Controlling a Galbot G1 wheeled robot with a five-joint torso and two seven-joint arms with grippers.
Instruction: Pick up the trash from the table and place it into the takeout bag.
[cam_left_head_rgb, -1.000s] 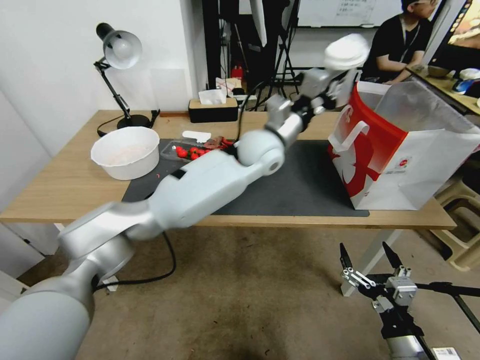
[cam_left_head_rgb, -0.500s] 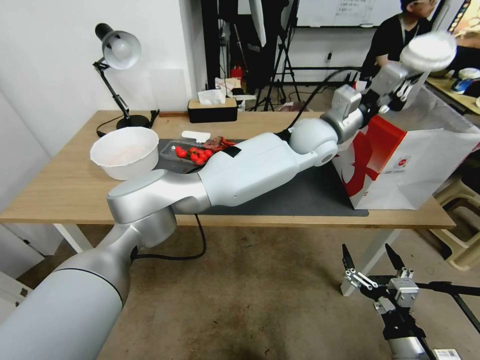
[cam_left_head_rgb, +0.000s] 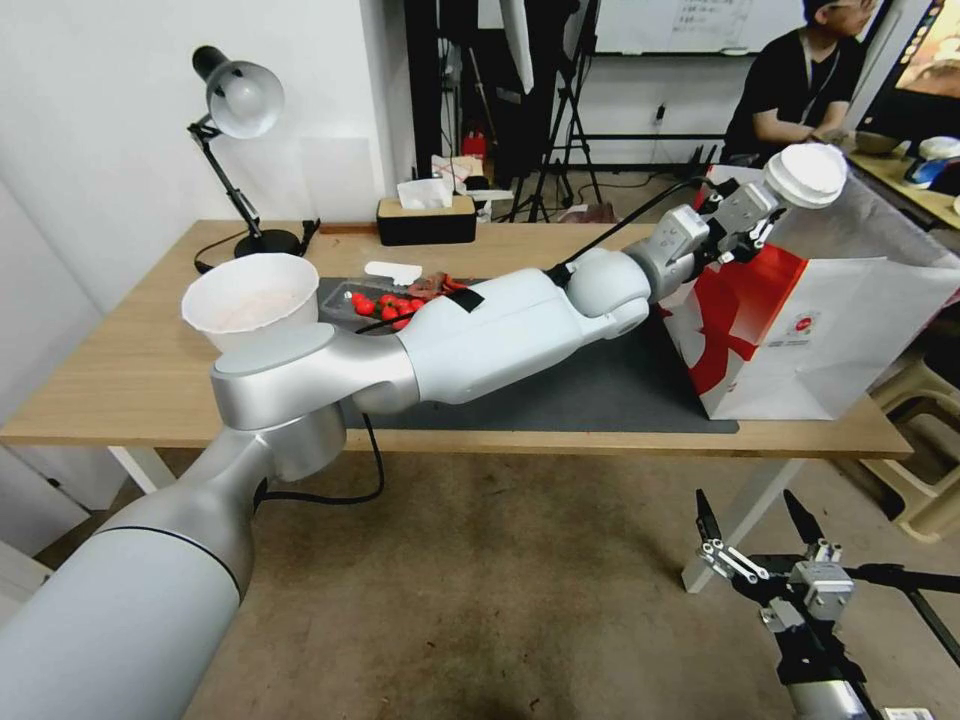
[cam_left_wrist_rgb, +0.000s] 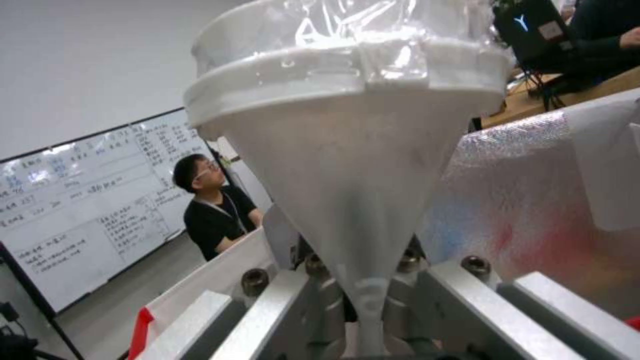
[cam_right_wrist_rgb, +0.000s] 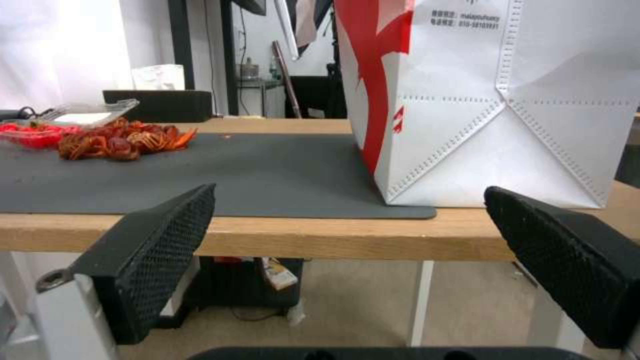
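You are viewing a white bag (cam_left_head_rgb: 850, 320) bearing a red side panel and red figure print; a translucent cup (cam_left_wrist_rgb: 347, 165) with white lid; a light-wood table (cam_left_head_rgb: 120, 380) carrying a dark grey mat (cam_right_wrist_rgb: 200, 170); red shells (cam_right_wrist_rgb: 120, 142); a white bowl (cam_left_head_rgb: 250, 305); black mesh-textured pads (cam_right_wrist_rgb: 167, 240).

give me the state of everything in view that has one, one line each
left tool: shut on the cup, raised over the takeout bag's mouth
cup: held, white lid on
takeout bag: upright on the table, mouth open
right tool: open, empty, in front of the table edge
white bowl: upright on the table
desk lamp: upright
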